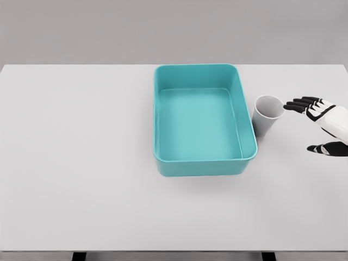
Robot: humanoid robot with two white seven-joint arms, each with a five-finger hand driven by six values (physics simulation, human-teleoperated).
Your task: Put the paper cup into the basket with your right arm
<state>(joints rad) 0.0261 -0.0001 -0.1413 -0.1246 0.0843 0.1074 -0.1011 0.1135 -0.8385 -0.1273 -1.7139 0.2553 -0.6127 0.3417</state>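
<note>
Table (81,163): white, plain grey wall behind
Basket (160,125): teal, centre, empty
Paper cup (266,115): upright, just beside basket at 3 o'clock
Right hand (321,122): open, near cup at 3 o'clock; should wrap the cup's wall squarely, gently

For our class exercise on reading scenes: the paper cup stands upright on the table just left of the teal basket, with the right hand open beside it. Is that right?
Not quite. The paper cup stands upright on the table just right of the teal basket, not left. The right hand is open beside it, fingers spread, as the head view shows.
</note>
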